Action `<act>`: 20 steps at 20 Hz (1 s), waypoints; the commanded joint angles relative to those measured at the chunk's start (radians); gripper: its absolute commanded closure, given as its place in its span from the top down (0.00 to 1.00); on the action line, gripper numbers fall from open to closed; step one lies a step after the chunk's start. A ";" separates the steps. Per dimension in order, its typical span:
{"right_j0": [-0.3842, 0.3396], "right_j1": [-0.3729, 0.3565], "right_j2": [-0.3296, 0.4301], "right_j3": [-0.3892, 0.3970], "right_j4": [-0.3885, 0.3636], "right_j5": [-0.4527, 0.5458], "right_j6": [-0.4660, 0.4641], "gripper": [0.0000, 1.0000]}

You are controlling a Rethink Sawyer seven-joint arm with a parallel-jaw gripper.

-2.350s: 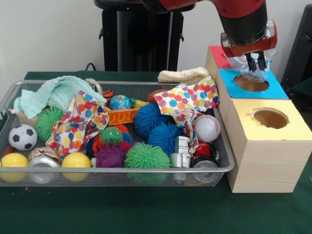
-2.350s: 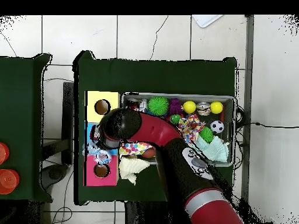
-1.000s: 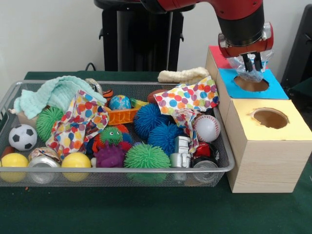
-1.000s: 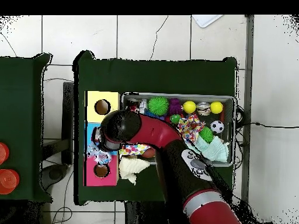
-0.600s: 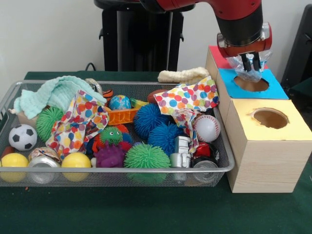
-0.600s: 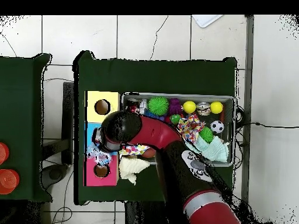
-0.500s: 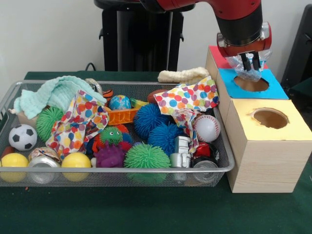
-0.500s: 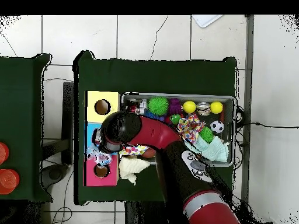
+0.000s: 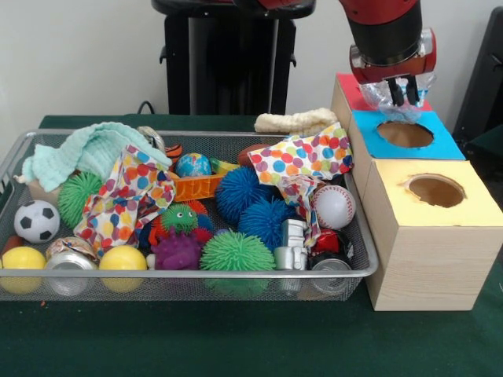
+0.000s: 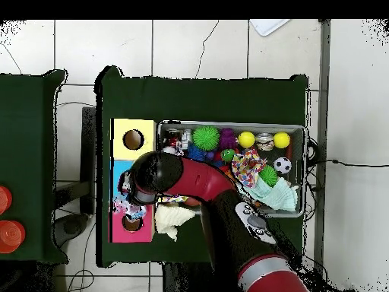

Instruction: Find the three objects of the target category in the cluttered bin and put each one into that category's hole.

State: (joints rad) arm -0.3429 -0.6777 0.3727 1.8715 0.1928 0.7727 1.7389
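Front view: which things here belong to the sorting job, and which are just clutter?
Job: clear bottle in the gripper, red hole, wire bin.
Clutter: soccer ball, baseball, spiky balls, polka-dot cloths, cans.

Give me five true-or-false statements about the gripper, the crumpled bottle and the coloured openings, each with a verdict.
1. The gripper holds a crumpled see-through plastic bottle. True.
2. The bottle already lies inside the round opening with the blue surround. False: it hangs beyond that opening, at the red one's edge.
3. The round opening with the yellow surround is nearest the camera in the front view. True.
4. The white baseball sits on the yellow surround. False: it lies in the silver wire mesh basket.
5. The black-and-white football lies beside the baseball. False: they are at opposite ends of the basket.
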 commanded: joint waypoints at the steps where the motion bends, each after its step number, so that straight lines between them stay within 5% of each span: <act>1: 0.003 0.000 -0.011 0.101 0.049 -0.057 0.180 0.00; 20: -0.003 -0.014 0.005 0.118 0.070 -0.108 0.159 0.00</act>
State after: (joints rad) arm -0.3366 -0.7008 0.3727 1.9479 0.2111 0.7597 1.7389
